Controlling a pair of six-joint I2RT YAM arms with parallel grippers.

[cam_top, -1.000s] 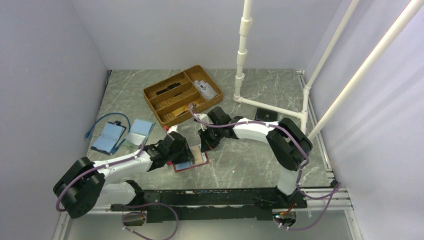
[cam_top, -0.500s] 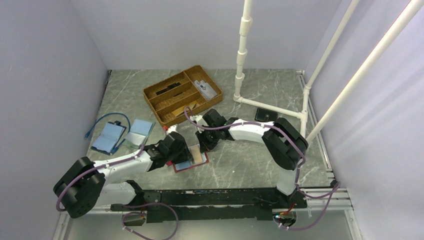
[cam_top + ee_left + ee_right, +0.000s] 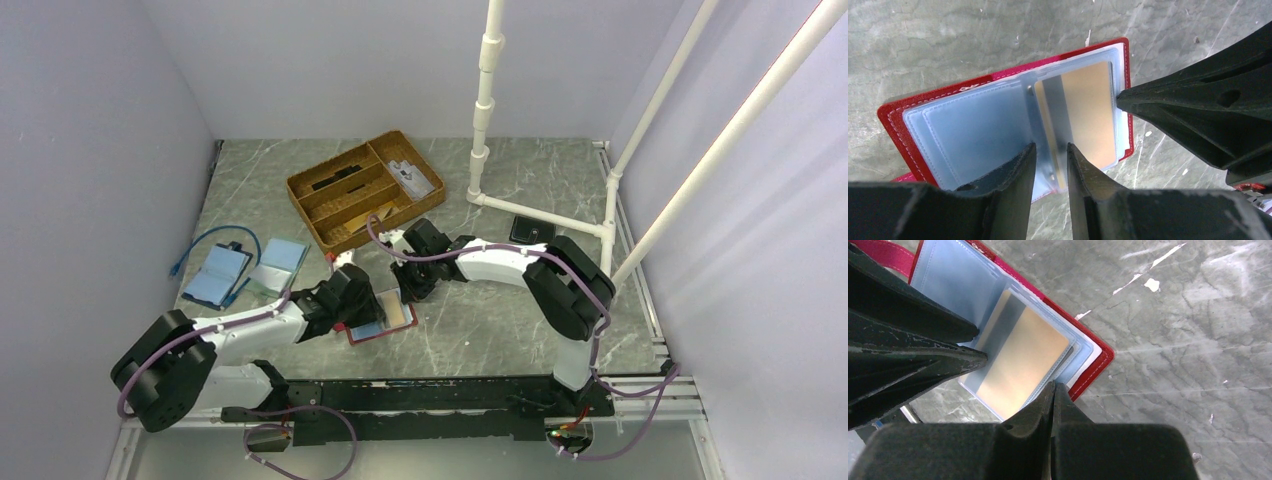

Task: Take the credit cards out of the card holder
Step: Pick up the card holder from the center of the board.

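Red card holder (image 3: 892, 114) spread open on the grey table (image 3: 500, 320), low and centre in the top view, between both grippers. In its clear pockets, right of centre in the left wrist view: a gold-tan credit card (image 3: 1093, 115). Left gripper (image 3: 1050, 152) narrowly parted, astride the lower edge of a clear pocket leaf, not clamped on it. Right gripper (image 3: 1053, 389) shut, empty, tip against the pocket's outer edge. Bare tabletop right of and below the holder; wicker tray (image 3: 306, 216) well above it.
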